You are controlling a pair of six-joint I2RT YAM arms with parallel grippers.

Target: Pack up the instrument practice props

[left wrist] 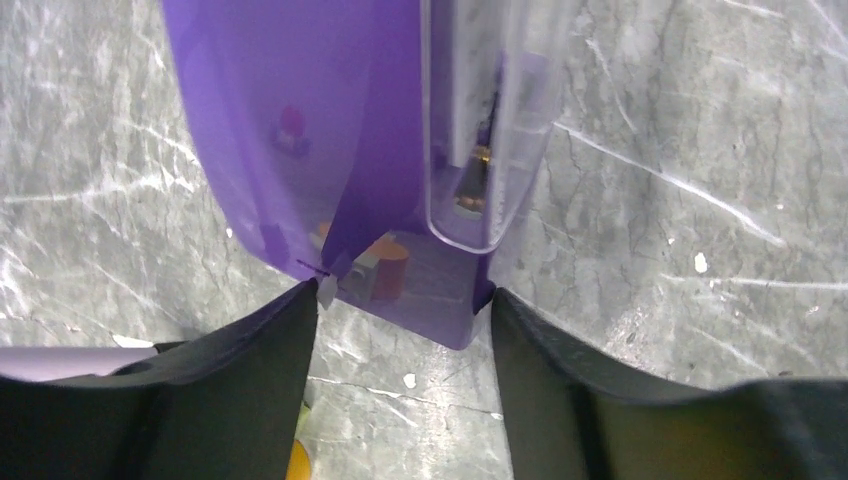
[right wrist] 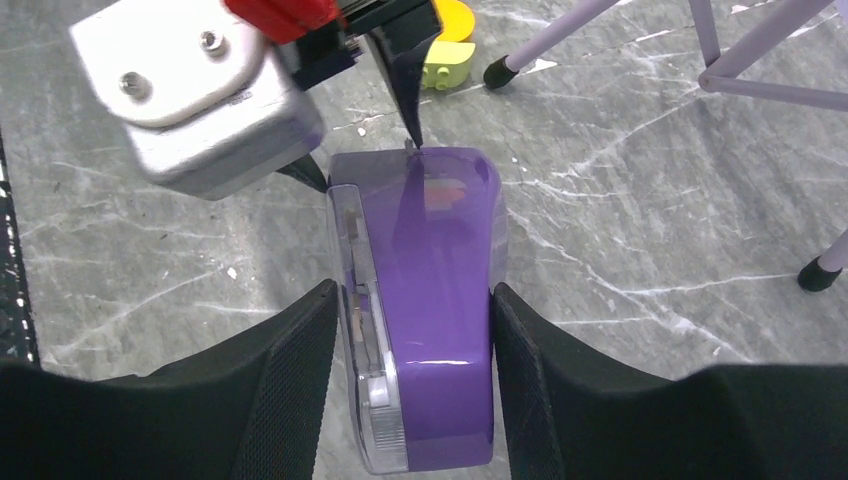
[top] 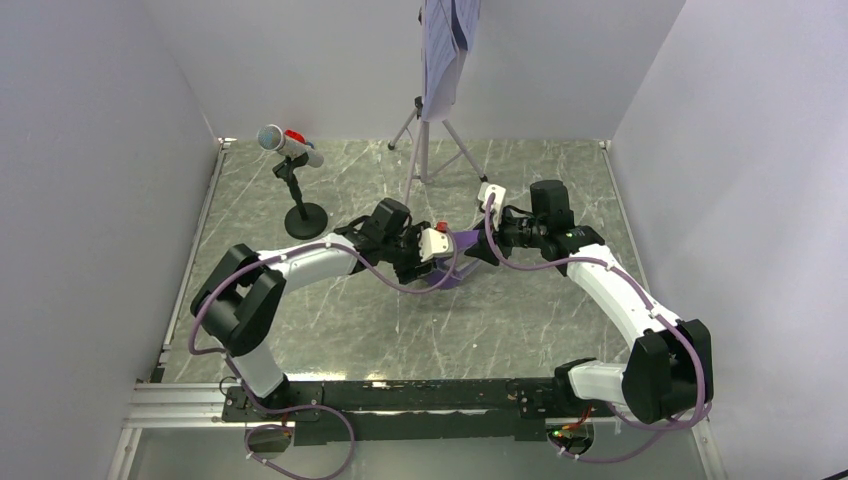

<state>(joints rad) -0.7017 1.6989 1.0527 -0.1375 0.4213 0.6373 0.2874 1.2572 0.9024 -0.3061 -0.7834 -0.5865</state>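
The purple metronome (top: 462,243) is held tilted in the air above mid-table, between both grippers. My right gripper (right wrist: 415,290) is shut on its body (right wrist: 440,300), one finger on the clear front cover and the other on the purple back. My left gripper (left wrist: 403,295) meets it from the opposite end, its fingertips (left wrist: 312,300) pressed on the two corners of that end (left wrist: 420,290). The orange-and-yellow-green block (right wrist: 448,45) lies just behind the left gripper. The silver microphone (top: 290,145) stands on its black base at the back left. The pale lilac music stand (top: 424,130) holds white sheet-music pages (top: 440,50) at the back.
The stand's tripod legs (right wrist: 560,40) spread over the floor close behind the metronome, with one foot (right wrist: 818,275) to the right. White walls close in the table on three sides. A metal rail (top: 400,395) runs along the near edge.
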